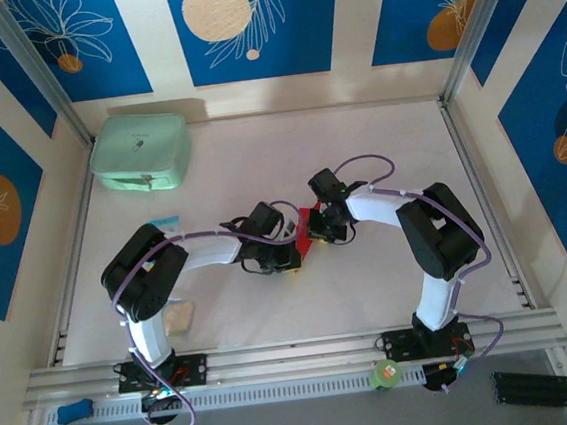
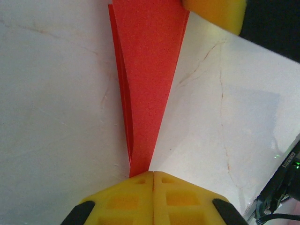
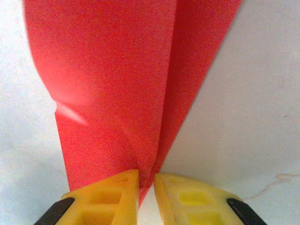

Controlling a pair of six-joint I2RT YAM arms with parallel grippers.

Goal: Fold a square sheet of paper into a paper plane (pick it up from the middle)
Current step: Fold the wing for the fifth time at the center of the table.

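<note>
- Red paper, creased into a narrow dart, sat between your two arms: the paper plane [image 1: 309, 227] was near the middle of the table [image 1: 388, 152], well apart from the mint-green case [image 1: 141, 153] at the far left corner.
- Your left gripper [image 2: 153, 174] had its yellow pads pressed flat together, with the plane's narrow tip [image 2: 147, 84] pressed under the left one, beside the seam.
- Your right gripper [image 3: 146, 180] had its pads almost together, still slightly open at the wider end; the folded layers [image 3: 117, 93] ran down into the slim gap between them.
- From above, the two grippers faced each other across the paper, the left [image 1: 286, 256] and the right [image 1: 327, 228], one at each end.
- Whether the plane rested on the table or hung just above it, you could not tell from these views.
- My judgement: you were late in the folding, pressing the narrow tip down with the wings yet to be set.
- The next move called for one end to stay pinned while the other pressed or opened a flap; pull too hard and the thin tip could tear or slip out.
</note>
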